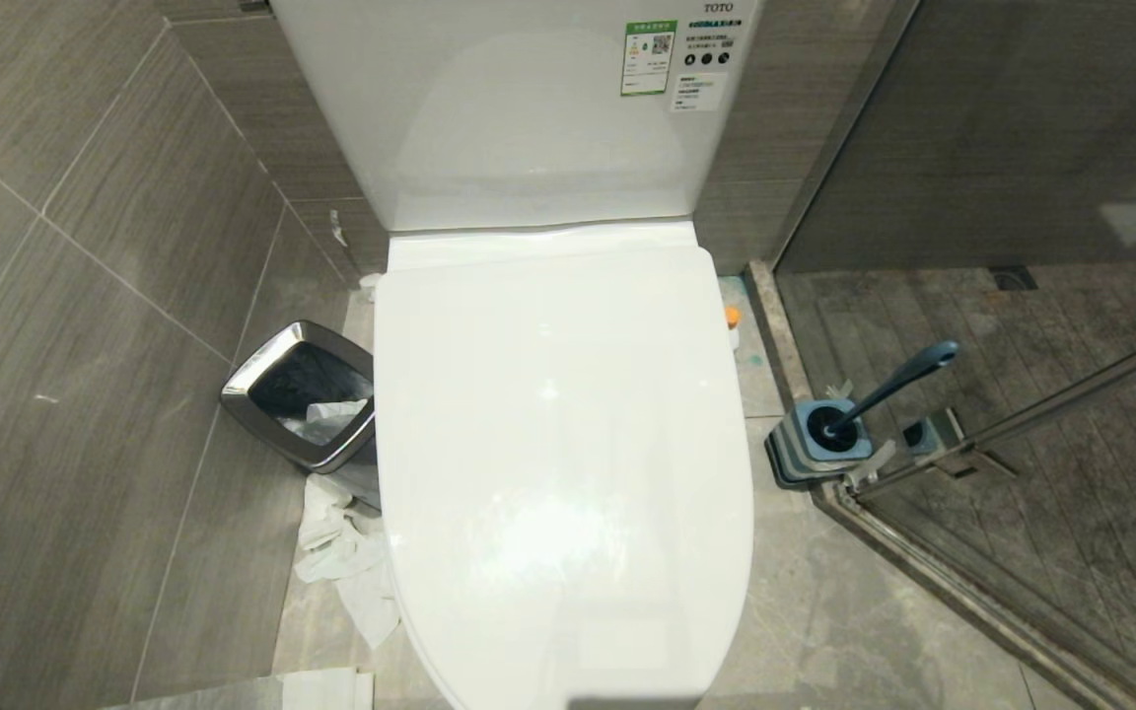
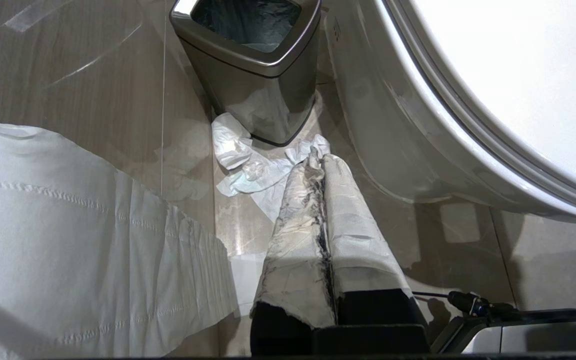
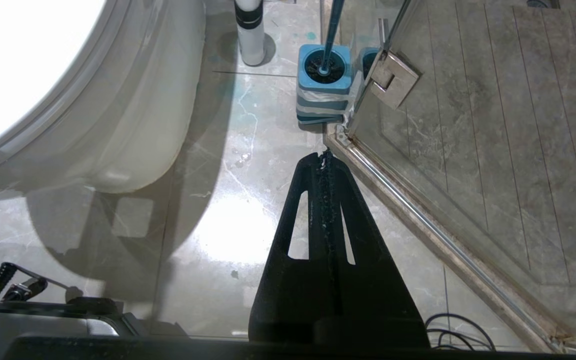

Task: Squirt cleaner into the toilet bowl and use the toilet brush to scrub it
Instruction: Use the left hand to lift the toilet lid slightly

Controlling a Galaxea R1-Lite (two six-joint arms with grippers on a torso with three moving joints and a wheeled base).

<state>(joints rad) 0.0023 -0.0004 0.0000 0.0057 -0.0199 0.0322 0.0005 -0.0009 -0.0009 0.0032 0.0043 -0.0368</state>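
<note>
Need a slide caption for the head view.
Closed white toilet lid, waste bin on its left, toilet brush in its stand on the right.

Tiled floor [image 1: 824,611] carries bin [image 1: 304,394], brush stand [image 1: 815,449], seemingly tissue [image 1: 346,552].

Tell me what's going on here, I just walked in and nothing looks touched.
Nothing is being handled yet. The toilet lid is down, so the bowl is hidden. The toilet brush sits in its stand by the shower door. The left gripper and right gripper are shut, empty, hanging over the floor beside the toilet.
</note>
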